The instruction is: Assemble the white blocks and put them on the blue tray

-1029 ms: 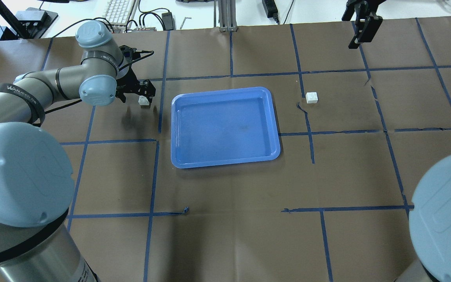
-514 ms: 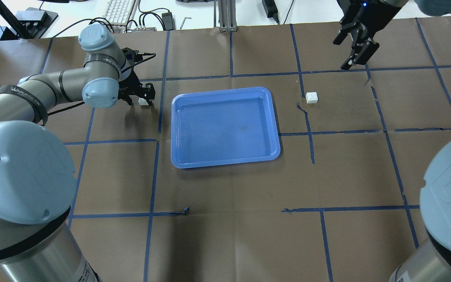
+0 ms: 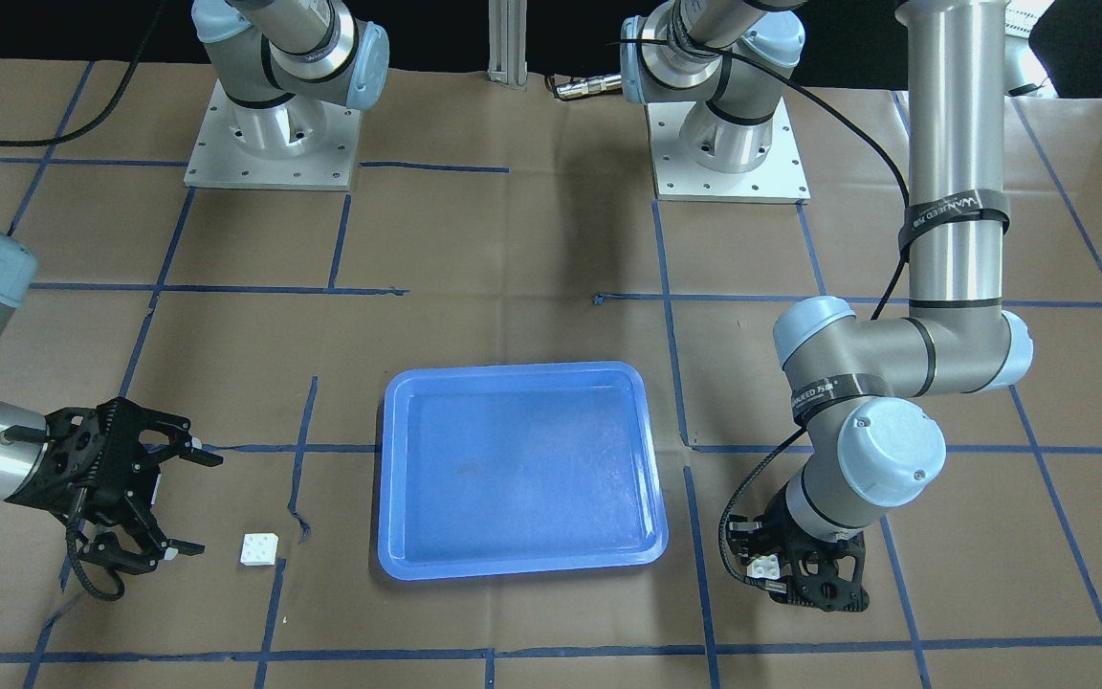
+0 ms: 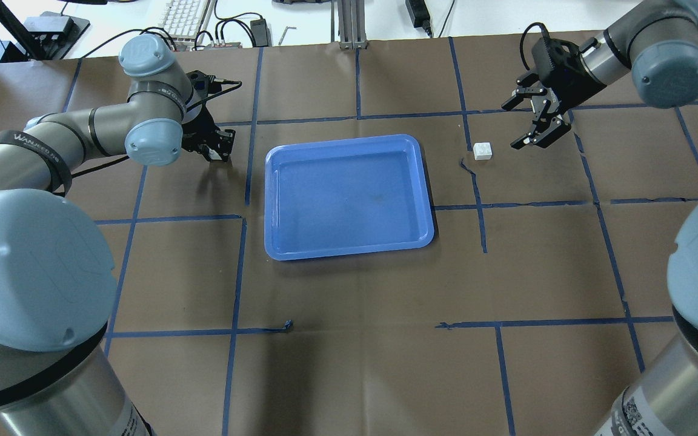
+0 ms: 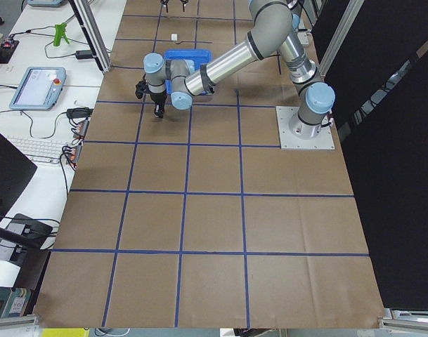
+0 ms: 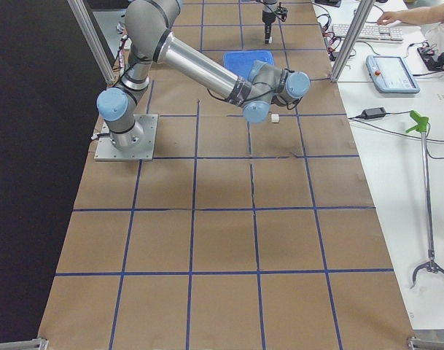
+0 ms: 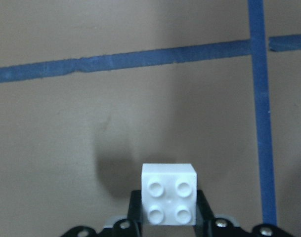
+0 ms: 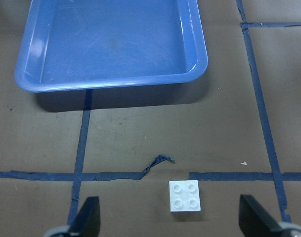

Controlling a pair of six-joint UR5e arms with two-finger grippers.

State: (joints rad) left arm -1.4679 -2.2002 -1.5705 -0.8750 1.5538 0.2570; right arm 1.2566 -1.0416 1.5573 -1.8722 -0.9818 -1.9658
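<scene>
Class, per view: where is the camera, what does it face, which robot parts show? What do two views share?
Front-facing: across the table, facing the robot; both arms, blue tray.
Overhead: behind the robot, looking forward and down; both arms.
Exterior left: table end, looking along it; left arm near.
Exterior right: opposite end; right arm near.
Left wrist: down past left hand at held block.
Right wrist: down past open right hand at loose block.
Shared: overhead and right wrist show the loose block.

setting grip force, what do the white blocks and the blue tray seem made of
White blocks: likely hard moulded plastic, matte; crisp edges, round studs. Blue tray: probably plastic too, glossy; it shows glare and fine scratches.
</scene>
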